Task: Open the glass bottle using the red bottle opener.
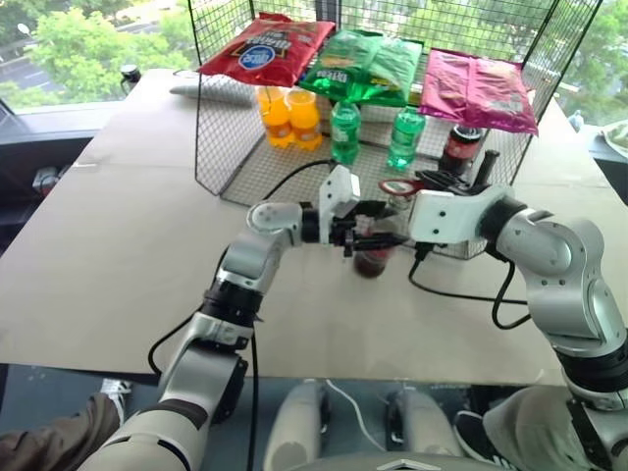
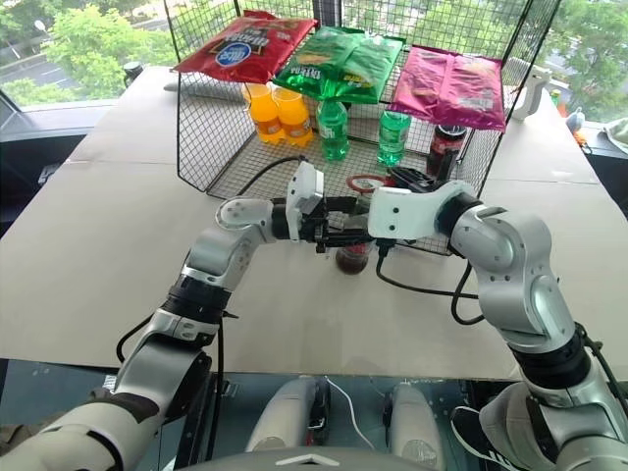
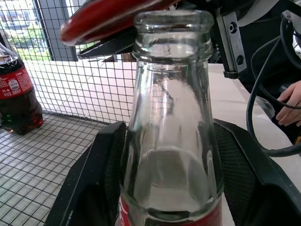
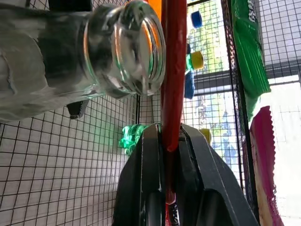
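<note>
The glass bottle (image 1: 374, 259) stands on the cardboard-covered table just in front of the wire cage, dark cola in its lower part. My left gripper (image 1: 365, 236) is shut on its body, one black finger (image 3: 101, 160) on each side below the neck (image 3: 171, 117). The bottle's mouth (image 4: 136, 47) shows a bare glass rim with no cap on it. My right gripper (image 4: 170, 141) is shut on the handle of the red bottle opener (image 4: 174, 70). The opener's head (image 3: 108, 16) lies right at the rim, seen also as the red bottle opener (image 1: 397, 186) above the bottle.
A black wire cage (image 1: 226, 147) behind the bottle holds orange bottles (image 1: 290, 118), green bottles (image 1: 345, 132), a dark soda bottle (image 1: 459, 147) and chip bags (image 1: 267, 49) on top. Black cables (image 1: 461, 294) trail across the table. A person's hand (image 3: 291, 101) shows beside the table.
</note>
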